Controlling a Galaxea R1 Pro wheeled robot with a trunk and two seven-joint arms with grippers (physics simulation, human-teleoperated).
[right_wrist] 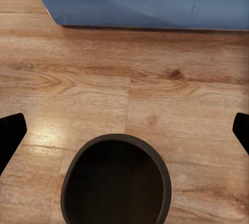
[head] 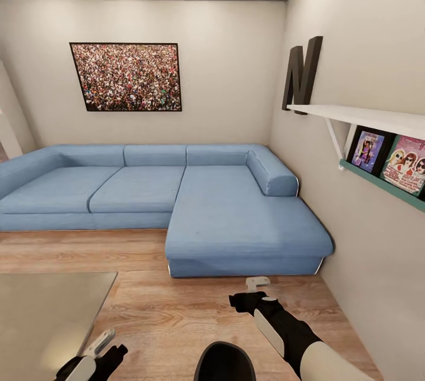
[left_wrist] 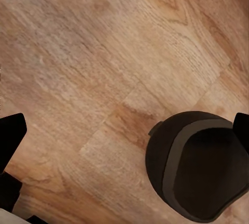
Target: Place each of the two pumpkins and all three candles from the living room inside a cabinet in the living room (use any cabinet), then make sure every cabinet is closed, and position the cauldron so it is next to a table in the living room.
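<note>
The cauldron (head: 224, 362) is sitting upright on the wooden floor (head: 171, 310) at the near edge of the head view, between the two arms, with its wide mouth facing up. It is appearing empty in the right wrist view (right_wrist: 116, 180). In the left wrist view it (left_wrist: 197, 167) is lying toward one side, clear of the fingertips.

The left gripper (head: 94, 357) is hanging low at the near left, just beside the near right corner of the worktop (head: 47, 316). Its dark fingertips (left_wrist: 11, 130) are showing at opposite edges of the left wrist view, spread wide, with the cauldron and bare floor between them.

The right gripper (head: 251, 294) is hovering above the floor, right of and beyond the cauldron, near the front of the blue sofa (head: 236, 216). Its fingertips (right_wrist: 10, 133) are likewise spread wide apart and holding nothing; the cauldron is lying below and between them, untouched.

The glossy worktop is occupying the near left. The L-shaped sofa is running along the far wall, its chaise reaching toward the robot. A framed crowd picture (head: 126, 76) is hanging above it. On the right wall, a white shelf (head: 366, 117) is carrying a dark letter N (head: 302, 72).
</note>
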